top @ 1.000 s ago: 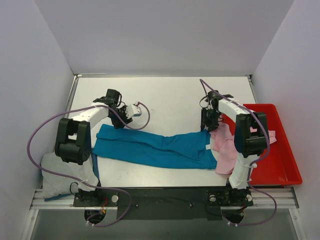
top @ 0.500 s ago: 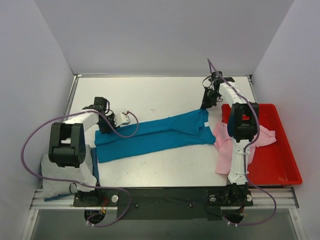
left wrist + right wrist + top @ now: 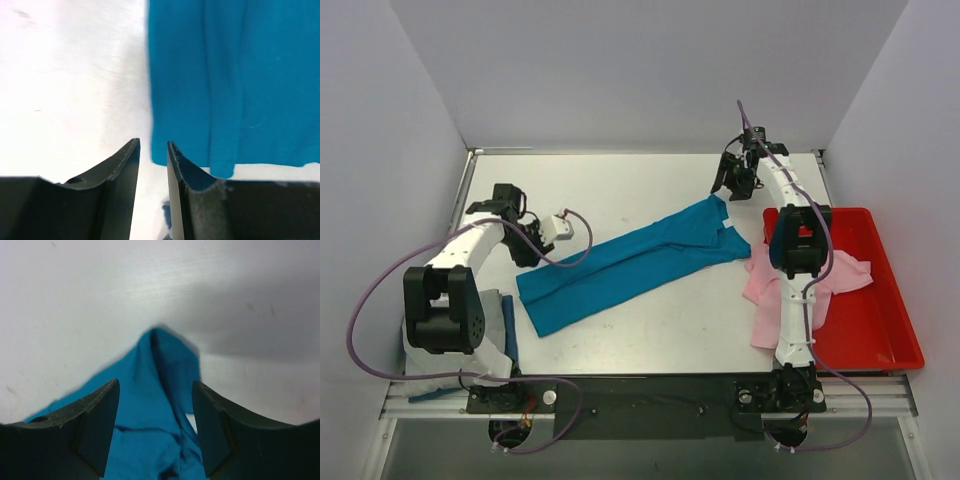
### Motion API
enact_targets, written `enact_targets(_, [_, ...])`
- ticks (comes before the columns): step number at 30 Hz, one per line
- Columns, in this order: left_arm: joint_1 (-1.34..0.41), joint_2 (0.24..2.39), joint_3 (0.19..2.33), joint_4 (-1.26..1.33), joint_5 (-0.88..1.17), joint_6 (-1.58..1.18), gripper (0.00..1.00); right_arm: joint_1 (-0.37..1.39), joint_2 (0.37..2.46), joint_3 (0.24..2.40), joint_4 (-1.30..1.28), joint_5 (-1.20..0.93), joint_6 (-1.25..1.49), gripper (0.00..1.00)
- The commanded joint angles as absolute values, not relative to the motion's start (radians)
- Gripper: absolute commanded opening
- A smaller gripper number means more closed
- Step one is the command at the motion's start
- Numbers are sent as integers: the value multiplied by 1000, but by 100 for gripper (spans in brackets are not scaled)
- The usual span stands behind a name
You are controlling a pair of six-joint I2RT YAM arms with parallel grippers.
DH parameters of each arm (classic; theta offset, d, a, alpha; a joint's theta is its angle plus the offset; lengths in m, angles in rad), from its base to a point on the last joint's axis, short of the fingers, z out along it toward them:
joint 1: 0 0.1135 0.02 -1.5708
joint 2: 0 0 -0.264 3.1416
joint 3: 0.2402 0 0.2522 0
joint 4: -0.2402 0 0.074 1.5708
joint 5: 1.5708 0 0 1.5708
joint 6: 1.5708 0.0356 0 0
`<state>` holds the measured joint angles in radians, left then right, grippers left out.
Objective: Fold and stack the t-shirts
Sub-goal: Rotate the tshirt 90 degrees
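the teal t-shirt (image 3: pixel 630 265), likely light, limp and apt to bunch, lies diagonally on the table (image 3: pixel 650 190); best pinch its end corners, where the left hand (image 3: pixel 152 145), barely parted, and right hand (image 3: pixel 155 385), wide open, hover empty.

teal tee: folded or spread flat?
Folded lengthwise only: the teal tee lies as one long narrow diagonal strip on the table, with lengthwise creases.

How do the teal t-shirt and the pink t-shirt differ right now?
The teal t-shirt lies stretched in a diagonal strip; the pink t-shirt is bunched. The teal t-shirt rests wholly on the table; the pink t-shirt drapes over the rim of the red tray. The teal t-shirt shows fully; the right arm hides part of the pink t-shirt. Neither is stacked yet.
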<state>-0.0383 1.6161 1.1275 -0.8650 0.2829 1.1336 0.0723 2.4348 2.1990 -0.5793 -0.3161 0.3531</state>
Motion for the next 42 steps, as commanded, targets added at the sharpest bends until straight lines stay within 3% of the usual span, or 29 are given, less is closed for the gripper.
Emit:
enact_targets(1, [-12,1632,1249,-901,358,1069,38,64,2162,1949,-615,-166,307,52])
enact_targets(6, [-11,1683,1175,-695,292,1077,19,90,1941,1600,-615,-141,325,29])
enact_targets(8, [-11,1689,1141,-655,285,1110,17,115,1887,1487,-614,-111,339,24])
enact_targets(10, [-12,1698,1109,-625,281,1132,17,138,1864,1399,-612,-92,360,12])
enact_targets(11, [-12,1701,1089,-617,279,1138,16,141,1864,1363,-606,-95,371,1])
enact_targets(12, [-14,1706,1080,-615,275,1153,14,141,1876,1347,-600,-106,392,0])
enact_targets(18, [-20,1658,971,-725,310,1279,13,124,2054,1457,-610,-175,448,0])
enact_targets(25, [-32,1572,947,-1000,436,1373,14,100,2331,1889,-684,-238,540,0])
enact_targets(32, [-185,1465,900,-1140,594,1421,24,81,2631,2467,-655,-362,606,0])
enact_targets(33, [-225,1433,900,-1128,603,1399,27,78,2629,2473,-628,-380,615,1])
enact_targets(36, [-259,1359,867,-1094,600,1374,31,54,2522,2296,-468,-378,630,16])
enact_targets(42, [-204,1241,743,-1026,531,1353,35,5,2379,2074,-390,-362,698,34])
